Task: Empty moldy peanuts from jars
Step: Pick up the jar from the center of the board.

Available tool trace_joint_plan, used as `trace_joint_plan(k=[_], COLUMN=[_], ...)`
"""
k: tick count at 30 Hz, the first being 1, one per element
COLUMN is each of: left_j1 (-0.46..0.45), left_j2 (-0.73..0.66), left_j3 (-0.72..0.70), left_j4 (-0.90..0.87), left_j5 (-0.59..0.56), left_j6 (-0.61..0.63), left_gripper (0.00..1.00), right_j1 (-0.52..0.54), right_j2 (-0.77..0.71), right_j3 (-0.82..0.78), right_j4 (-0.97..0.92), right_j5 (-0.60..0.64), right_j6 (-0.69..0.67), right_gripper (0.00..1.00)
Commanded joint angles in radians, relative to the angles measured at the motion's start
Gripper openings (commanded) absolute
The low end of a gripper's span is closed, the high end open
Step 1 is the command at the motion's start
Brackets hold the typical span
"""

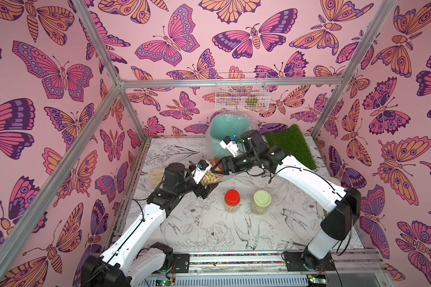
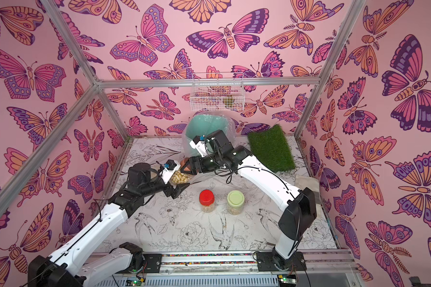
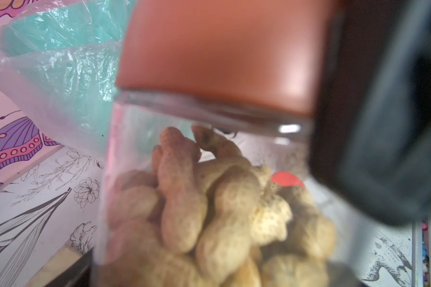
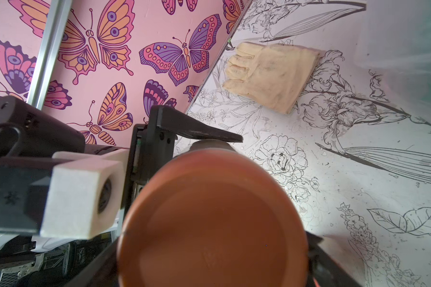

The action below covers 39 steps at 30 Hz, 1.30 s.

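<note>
My right gripper [image 1: 216, 166] is clamped on the brown lid [image 4: 212, 223], I judge to unscrew it. The left gripper [image 2: 181, 182] brackets the jar [image 3: 125, 149] of moldy peanuts [image 3: 222, 211] as an anchor; whether it pinches, I cannot tell. The jar is tilted, left of centre, just near the lined bin [image 1: 224, 124], handy for tipping.

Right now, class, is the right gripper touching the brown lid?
Touching. The left wrist view shows a dark finger of the right gripper pressed against the side of the brown lid, with no gap.
</note>
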Motion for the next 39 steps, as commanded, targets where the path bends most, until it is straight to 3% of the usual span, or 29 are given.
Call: trace_joint_plan(k=[1,16,24,29,33,39], left_j1=[-0.001,-0.001,-0.001,-0.001,0.0,-0.001], left_j2=[0.004,-0.001,-0.019,-0.037,-0.05,-0.041], left_j3=[-0.022,-0.049,-0.077,-0.084,-0.089,-0.098], left_j4=[0.078,0.119,0.176,0.188,0.187,0.186], left_j5=[-0.002,-0.009,-0.034,-0.061,-0.064,-0.06], left_j6=[-0.047,-0.086,-0.136,-0.146,-0.139,-0.143], left_gripper=[0.92,0.95,0.83,1.0,1.0,1.0], right_j1=[0.009,0.034,0.034,0.036,0.035,0.044], right_j2=[0.0,0.029,0.028,0.018,0.01,0.014], right_j3=[0.009,0.013,0.008,0.005,0.008,0.013], right_j4=[0.052,0.019,0.004,-0.017,-0.041,-0.041], right_j5=[-0.055,-0.031,-0.039,-0.022,0.035,0.024], right_j6=[0.005,-0.031,-0.043,-0.057,-0.077,-0.076], right_gripper=[0.0,0.0,0.0,0.0,0.0,0.0])
